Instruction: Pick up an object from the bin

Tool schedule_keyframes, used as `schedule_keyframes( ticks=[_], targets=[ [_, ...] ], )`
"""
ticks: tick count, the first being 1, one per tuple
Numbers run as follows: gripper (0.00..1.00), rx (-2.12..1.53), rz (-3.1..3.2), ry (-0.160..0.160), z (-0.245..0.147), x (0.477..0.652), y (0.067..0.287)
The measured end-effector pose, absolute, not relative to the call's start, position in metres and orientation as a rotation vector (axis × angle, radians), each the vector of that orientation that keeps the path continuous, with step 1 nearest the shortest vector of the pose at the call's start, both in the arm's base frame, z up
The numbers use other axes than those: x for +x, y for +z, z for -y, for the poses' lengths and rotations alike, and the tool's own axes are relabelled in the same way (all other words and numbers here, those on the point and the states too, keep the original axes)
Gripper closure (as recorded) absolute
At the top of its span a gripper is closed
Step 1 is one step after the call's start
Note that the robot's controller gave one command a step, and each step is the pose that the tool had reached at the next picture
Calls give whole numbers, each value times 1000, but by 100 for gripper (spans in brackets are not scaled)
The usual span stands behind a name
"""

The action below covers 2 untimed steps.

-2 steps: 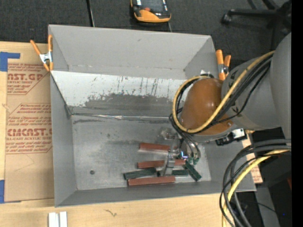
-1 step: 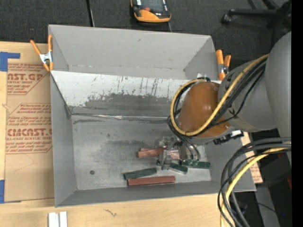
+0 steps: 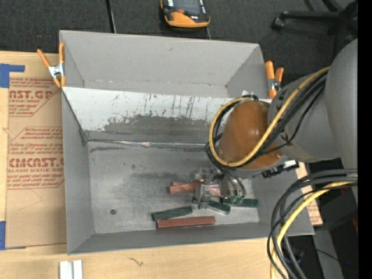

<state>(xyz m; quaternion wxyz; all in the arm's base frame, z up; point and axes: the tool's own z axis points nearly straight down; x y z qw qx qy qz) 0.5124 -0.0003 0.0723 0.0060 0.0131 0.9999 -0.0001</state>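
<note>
My gripper [image 3: 210, 190] is low in the bin's front right part, under the orange wrist cover. A short copper-brown bar [image 3: 181, 187] lies just to its left, its right end reaching in under the gripper. A dark green piece [image 3: 237, 202] lies at the gripper's right side, partly hidden by it. In front of the gripper a dark green stick [image 3: 172, 214] lies slanted on the floor. A longer red-brown stick [image 3: 186, 222] lies flat beside it, close to the front wall.
The arm and its looped cables hang over the bin's right wall. The loose things are all gathered in the front right of the bin. The left half of the floor and the sloping back wall are bare scratched metal.
</note>
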Motion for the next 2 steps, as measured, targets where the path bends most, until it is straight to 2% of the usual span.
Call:
schedule_keyframes(
  ticks=[2],
  targets=[
    [100,40,-3141,-1,0,510,90]
  ],
)
